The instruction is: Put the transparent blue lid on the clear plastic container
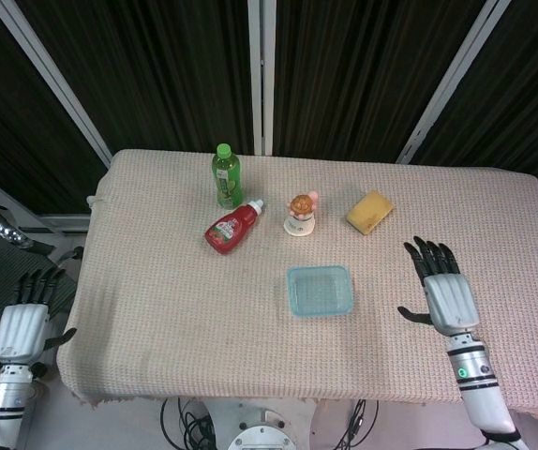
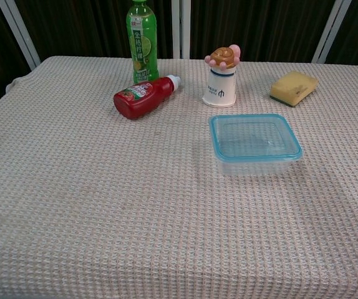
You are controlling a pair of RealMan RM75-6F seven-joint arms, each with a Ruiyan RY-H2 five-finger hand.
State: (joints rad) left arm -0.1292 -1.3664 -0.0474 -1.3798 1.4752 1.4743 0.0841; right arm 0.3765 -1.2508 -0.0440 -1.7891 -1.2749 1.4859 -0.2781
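Note:
The transparent blue lid (image 1: pixel 320 290) (image 2: pixel 254 136) lies flat on top of the clear plastic container (image 2: pixel 259 164), right of the table's middle. Nothing touches either of them. My right hand (image 1: pixel 444 292) hovers over the table well to the right of the container, fingers spread, holding nothing. My left hand (image 1: pixel 22 325) hangs off the table's left edge, fingers apart and empty. Neither hand shows in the chest view.
Behind the container stand a green bottle (image 1: pixel 226 175) (image 2: pixel 141 40) and a small white cup with a figurine top (image 1: pixel 300 213) (image 2: pixel 221 77). A red ketchup bottle (image 1: pixel 231 228) (image 2: pixel 143 96) lies on its side. A yellow sponge (image 1: pixel 369 212) (image 2: pixel 293 87) sits at the back right.

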